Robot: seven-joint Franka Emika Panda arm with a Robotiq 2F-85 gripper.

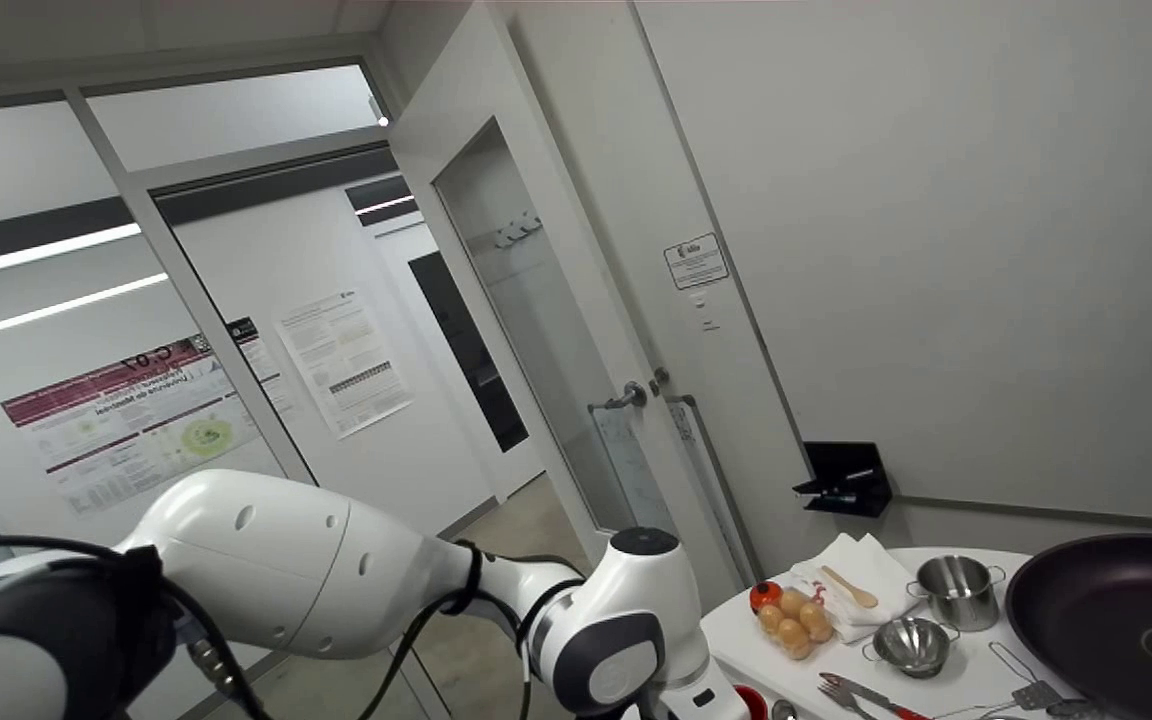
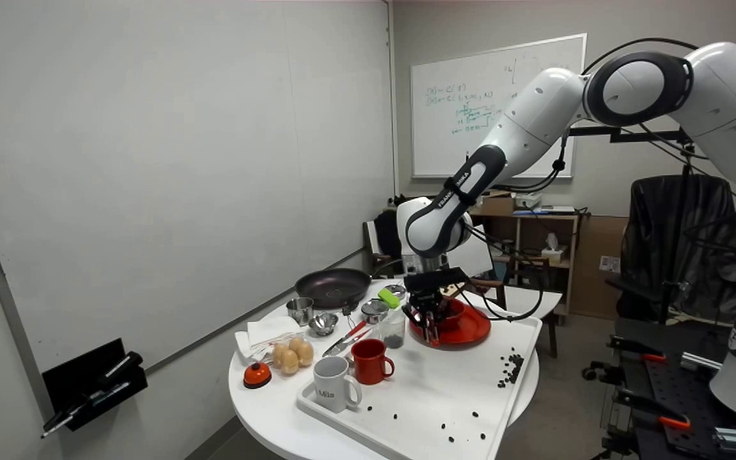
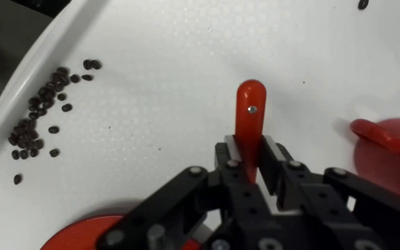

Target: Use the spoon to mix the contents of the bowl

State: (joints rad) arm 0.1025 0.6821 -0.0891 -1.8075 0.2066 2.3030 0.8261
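Gripper (image 3: 251,149) narrow, its 2 fingers (image 3: 233,147) pinching the red handle (image 3: 249,125) of what I take to be the spoon (image 3: 251,95), 1 rounded end standing free past the tips. It is above the tray (image 2: 451,377), near the red bowl (image 2: 453,311) on the plate (image 2: 473,329) (whether the spoon's head is inside, I cannot tell). It should be light, stiff and hard to damage, though the smooth handle could twist or slip if pushed sideways. Mid-handle, square across both sides, looks the surest hold, leaving length below for stirring.
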